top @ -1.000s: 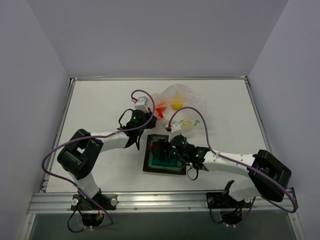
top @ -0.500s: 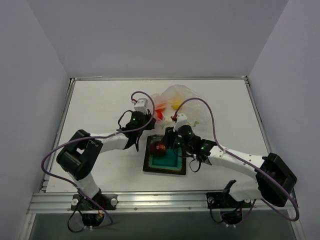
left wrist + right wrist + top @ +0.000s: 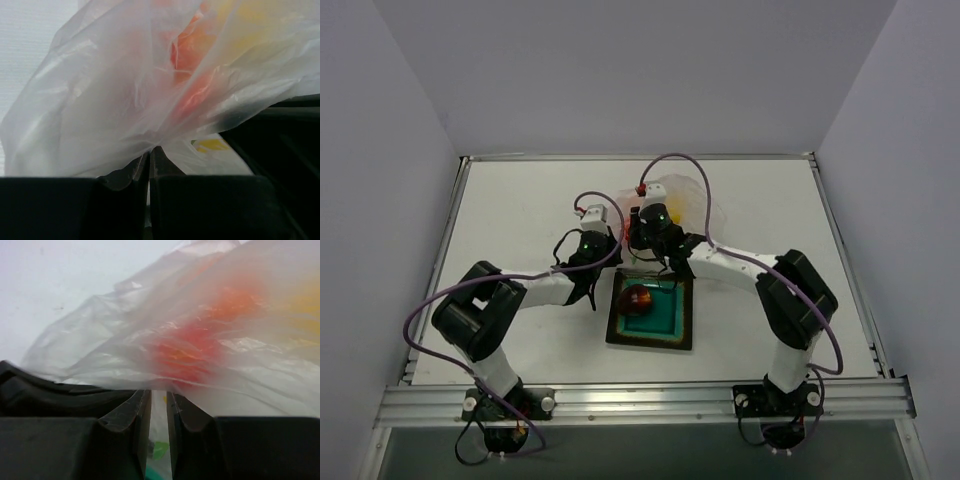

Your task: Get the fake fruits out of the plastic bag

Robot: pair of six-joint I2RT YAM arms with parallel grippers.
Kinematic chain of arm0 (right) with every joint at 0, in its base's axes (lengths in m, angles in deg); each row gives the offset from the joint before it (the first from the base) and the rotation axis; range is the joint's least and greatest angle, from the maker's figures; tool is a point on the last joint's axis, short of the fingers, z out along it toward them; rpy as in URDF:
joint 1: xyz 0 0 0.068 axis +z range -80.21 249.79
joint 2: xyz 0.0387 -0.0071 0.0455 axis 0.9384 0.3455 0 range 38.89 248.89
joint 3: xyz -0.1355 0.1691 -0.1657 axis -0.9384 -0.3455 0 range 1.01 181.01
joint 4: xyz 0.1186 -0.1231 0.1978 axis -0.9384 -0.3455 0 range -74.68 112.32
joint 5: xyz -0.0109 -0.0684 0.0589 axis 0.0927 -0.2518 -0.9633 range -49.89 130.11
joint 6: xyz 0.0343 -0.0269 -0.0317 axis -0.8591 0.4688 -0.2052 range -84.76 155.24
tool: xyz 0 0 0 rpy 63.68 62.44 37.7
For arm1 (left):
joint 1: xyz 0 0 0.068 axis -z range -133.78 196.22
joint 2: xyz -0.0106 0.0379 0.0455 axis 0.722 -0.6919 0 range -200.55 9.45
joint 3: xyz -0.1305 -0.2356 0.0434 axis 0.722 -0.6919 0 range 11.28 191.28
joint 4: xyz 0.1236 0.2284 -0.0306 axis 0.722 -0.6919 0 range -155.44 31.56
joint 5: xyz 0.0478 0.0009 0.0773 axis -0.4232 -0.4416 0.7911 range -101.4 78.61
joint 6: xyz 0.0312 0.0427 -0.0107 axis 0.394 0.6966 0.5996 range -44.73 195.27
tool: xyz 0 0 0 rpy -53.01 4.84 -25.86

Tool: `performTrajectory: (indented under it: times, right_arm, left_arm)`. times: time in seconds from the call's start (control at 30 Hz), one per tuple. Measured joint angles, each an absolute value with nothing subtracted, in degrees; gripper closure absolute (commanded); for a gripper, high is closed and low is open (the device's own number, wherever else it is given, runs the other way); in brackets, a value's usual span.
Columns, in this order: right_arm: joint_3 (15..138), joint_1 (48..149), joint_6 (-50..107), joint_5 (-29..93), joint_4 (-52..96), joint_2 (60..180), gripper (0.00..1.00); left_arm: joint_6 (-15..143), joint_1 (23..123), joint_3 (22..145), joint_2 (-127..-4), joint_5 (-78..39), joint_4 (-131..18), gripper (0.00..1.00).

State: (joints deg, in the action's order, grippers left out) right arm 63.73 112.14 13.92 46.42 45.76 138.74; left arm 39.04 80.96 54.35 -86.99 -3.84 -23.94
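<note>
The plastic bag (image 3: 695,200) lies crumpled at the back of the table. My left gripper (image 3: 616,235) is shut on its near edge, and the film (image 3: 100,100) bunches between its jaws (image 3: 149,150). My right gripper (image 3: 642,222) is at the bag beside it. Its jaws (image 3: 159,395) stand a narrow gap apart just under the film (image 3: 100,340), and nothing is pinched between them. Through the film I see a red fruit (image 3: 185,352), an orange one (image 3: 240,300) and a yellow blur (image 3: 307,305). A dark red fruit (image 3: 638,297) sits on the teal plate (image 3: 675,330).
The square teal plate with its dark rim lies in front of the bag, between the two arms. Purple cables (image 3: 670,160) loop above both wrists. The table's raised edges (image 3: 460,200) border the white surface, with grey walls behind.
My right gripper left the dark red fruit on the plate, swung back to the bag and narrowed its jaws. The left gripper kept its hold on the bag and barely moved.
</note>
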Motion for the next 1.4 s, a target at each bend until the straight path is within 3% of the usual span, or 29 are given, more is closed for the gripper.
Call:
performTrajectory:
  times: [0.1, 0.2, 0.33, 0.43, 0.53, 0.93, 1.1, 1.17, 1.4]
  right_arm:
    - [65.4, 112.1, 13.9, 48.1, 45.6, 143.7, 0.8]
    - [66.2, 111.7, 13.6, 50.0, 45.5, 146.5, 0.69]
    - [66.4, 111.5, 12.7, 51.9, 45.5, 147.0, 0.35]
    - [67.3, 111.4, 12.6, 52.9, 45.8, 147.3, 0.2]
    - [68.3, 111.3, 12.7, 53.2, 45.8, 148.0, 0.13]
    - [73.9, 109.7, 12.2, 52.4, 46.6, 156.0, 0.15]
    - [74.2, 108.8, 11.4, 50.5, 48.7, 156.9, 0.34]
    - [74.2, 108.5, 11.3, 49.9, 48.8, 156.9, 0.37]
    - [69.9, 108.3, 11.6, 49.5, 49.2, 152.4, 0.37]
  left_arm:
    - [38.6, 81.0, 54.2, -87.0, -2.9, -23.7, 0.98]
    - [38.4, 81.0, 53.7, -87.0, -1.7, -23.4, 0.98]
    - [38.1, 81.0, 53.6, -87.0, -0.8, -23.4, 0.97]
    - [37.9, 81.0, 53.6, -87.0, -0.7, -23.4, 0.98]
    - [37.6, 81.0, 53.6, -87.0, -0.3, -23.5, 0.98]
    - [35.3, 81.0, 53.0, -87.0, 2.7, -23.9, 0.98]
    - [34.5, 81.0, 52.6, -87.0, 3.8, -24.0, 0.98]
    - [34.5, 81.0, 52.6, -87.0, 3.7, -23.9, 0.98]
    - [34.5, 81.0, 52.6, -87.0, 2.2, -23.8, 0.98]
